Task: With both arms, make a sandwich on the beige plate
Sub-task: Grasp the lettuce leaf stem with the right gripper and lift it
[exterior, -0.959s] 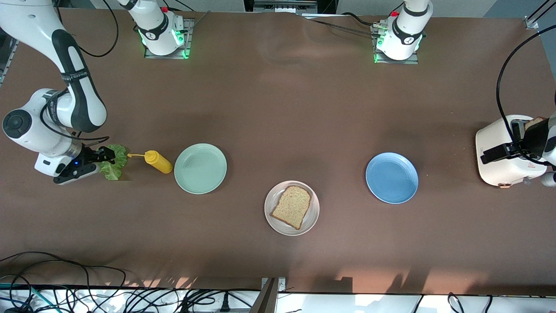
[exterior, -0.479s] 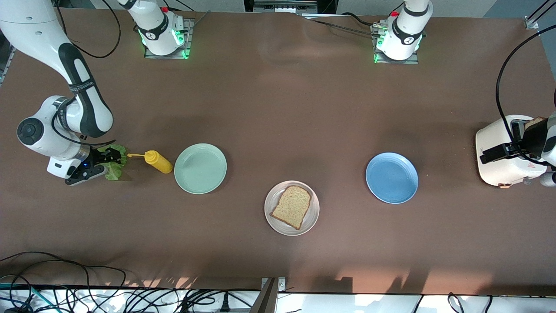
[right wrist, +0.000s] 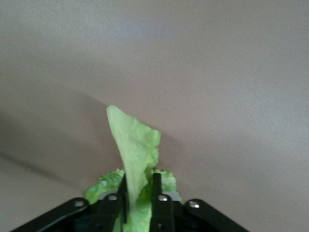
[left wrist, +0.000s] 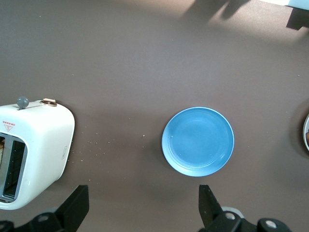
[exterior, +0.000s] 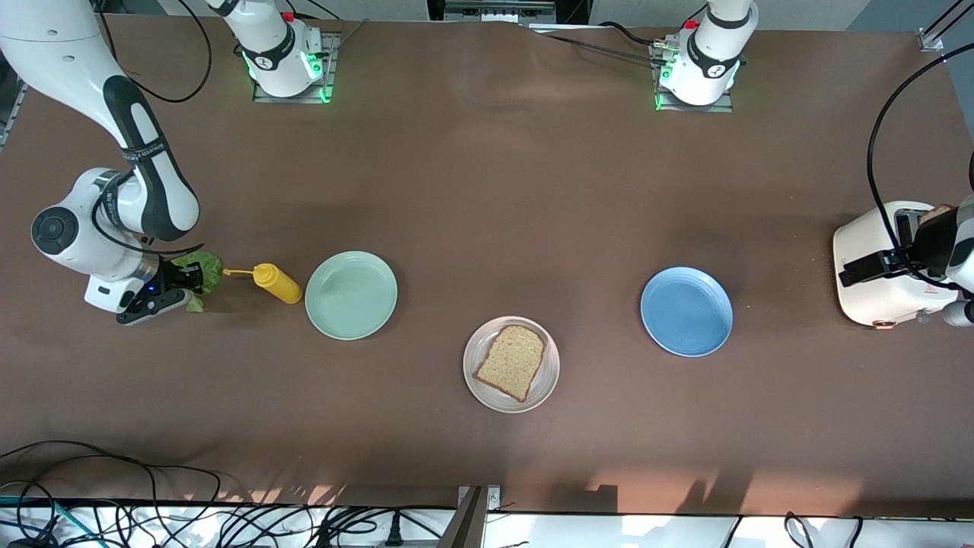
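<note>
A slice of brown bread (exterior: pixel 512 361) lies on the beige plate (exterior: pixel 474 378) near the table's middle. My right gripper (exterior: pixel 190 283) is closing on the ruffled green lettuce leaf (exterior: pixel 204 272) at the right arm's end of the table, beside the mustard bottle. In the right wrist view the leaf (right wrist: pixel 133 145) is between the fingers (right wrist: pixel 157 191). My left gripper (left wrist: pixel 143 210) is open and empty over the white toaster (exterior: pixel 875 266), with a second bread slice (exterior: pixel 936 214) standing in its slot.
A yellow squeeze bottle (exterior: pixel 274 281) lies beside the mint-green plate (exterior: pixel 351 294). A blue plate (exterior: pixel 686 310) sits toward the left arm's end, also in the left wrist view (left wrist: pixel 198 141). Cables hang along the table's near edge.
My right gripper has partly closed on the lettuce and shifted slightly toward the bottle; less of the leaf shows now. The left arm has barely moved.
</note>
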Controlling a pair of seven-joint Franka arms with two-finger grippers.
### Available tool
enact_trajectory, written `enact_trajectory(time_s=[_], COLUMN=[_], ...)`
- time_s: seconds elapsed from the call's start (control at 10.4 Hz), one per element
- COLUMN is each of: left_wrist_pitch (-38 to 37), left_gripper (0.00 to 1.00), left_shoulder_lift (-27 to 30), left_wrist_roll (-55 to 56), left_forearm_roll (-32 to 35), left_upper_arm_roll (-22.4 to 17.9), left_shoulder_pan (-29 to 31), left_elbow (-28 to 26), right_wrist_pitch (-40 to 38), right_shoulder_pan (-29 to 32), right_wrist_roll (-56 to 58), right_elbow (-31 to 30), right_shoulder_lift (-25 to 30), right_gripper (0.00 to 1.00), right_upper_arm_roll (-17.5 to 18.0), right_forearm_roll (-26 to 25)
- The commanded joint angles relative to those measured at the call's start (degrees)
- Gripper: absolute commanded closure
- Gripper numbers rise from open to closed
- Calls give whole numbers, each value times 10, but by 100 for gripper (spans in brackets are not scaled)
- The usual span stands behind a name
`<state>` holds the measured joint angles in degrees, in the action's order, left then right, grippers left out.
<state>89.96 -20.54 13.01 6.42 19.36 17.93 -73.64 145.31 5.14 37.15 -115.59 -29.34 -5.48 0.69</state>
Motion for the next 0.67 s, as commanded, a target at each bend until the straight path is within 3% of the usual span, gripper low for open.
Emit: enact_trajectory(time_s=[0.0,0.58], left_wrist_pitch=[-3,-3], left_gripper=[0,0], left_shoulder_lift=[12,11], left_wrist_roll=[-12,-12], left_forearm_roll=[10,10], left_upper_arm_roll=[3,3], left_shoulder_pan=[3,2], left_elbow=[-12,-12], right_wrist_pitch=[-11,-191], right_shoulder_pan=[11,11], right_wrist_roll=[12,6], right_elbow=[-12,-12], right_shoulder_lift=[36,189], right_gripper=[100,100], right_upper_arm_roll=[19,64], right_forearm_roll=[1,2])
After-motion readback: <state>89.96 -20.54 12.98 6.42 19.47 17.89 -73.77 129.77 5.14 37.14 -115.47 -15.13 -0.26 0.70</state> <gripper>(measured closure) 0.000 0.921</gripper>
